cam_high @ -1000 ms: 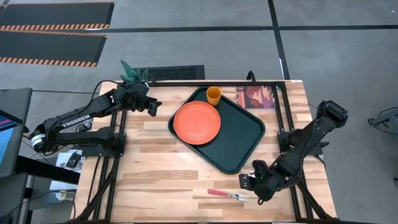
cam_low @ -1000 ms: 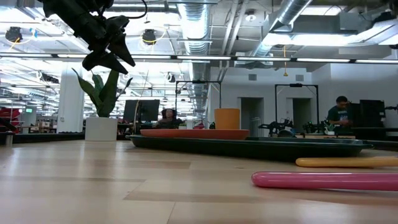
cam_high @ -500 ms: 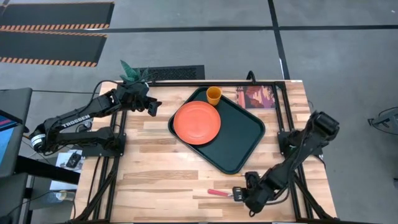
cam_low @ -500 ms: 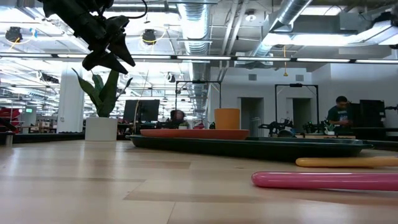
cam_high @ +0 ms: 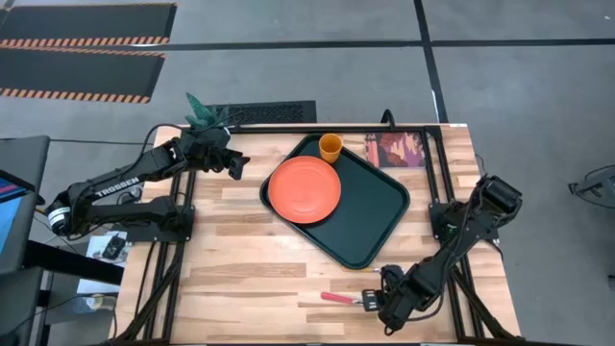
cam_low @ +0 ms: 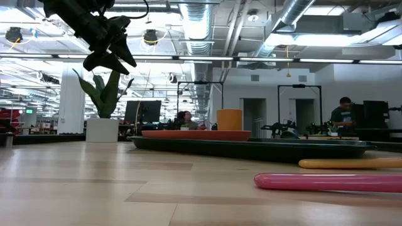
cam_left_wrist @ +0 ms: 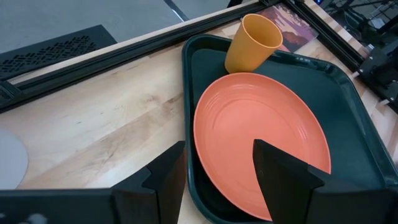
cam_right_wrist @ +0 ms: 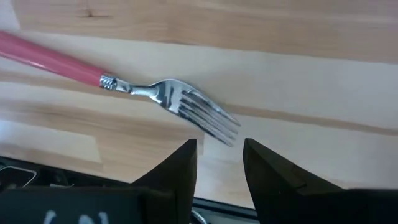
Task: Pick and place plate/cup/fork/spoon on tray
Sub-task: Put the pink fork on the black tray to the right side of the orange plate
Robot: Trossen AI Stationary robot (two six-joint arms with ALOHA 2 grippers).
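Observation:
The orange-red plate [cam_high: 305, 189] and the orange-yellow cup [cam_high: 330, 147] stand on the dark tray [cam_high: 375, 221]. The pink-handled fork [cam_high: 340, 299] lies flat on the table near the front edge. In the right wrist view its tines [cam_right_wrist: 202, 116] are just ahead of my open right gripper [cam_right_wrist: 219, 160], which touches nothing. In the high view this gripper [cam_high: 371, 299] is low at the fork's tine end. The spoon shows in the low view, as a yellow handle [cam_low: 348, 163] behind the fork [cam_low: 326, 182]. My left gripper [cam_high: 233, 165] is open and empty, raised beyond the tray's left side.
A reddish picture book [cam_high: 397, 150] lies at the far right corner beside the tray. A potted plant [cam_high: 204, 112] stands at the far left edge. The table's metal frame runs along its edges. Bare wood lies left of the fork and in front of the tray.
My right gripper has moved toward the table's near edge and a little left, coming down to the fork's tine end. The fork, plate, cup and tray have stayed in place.

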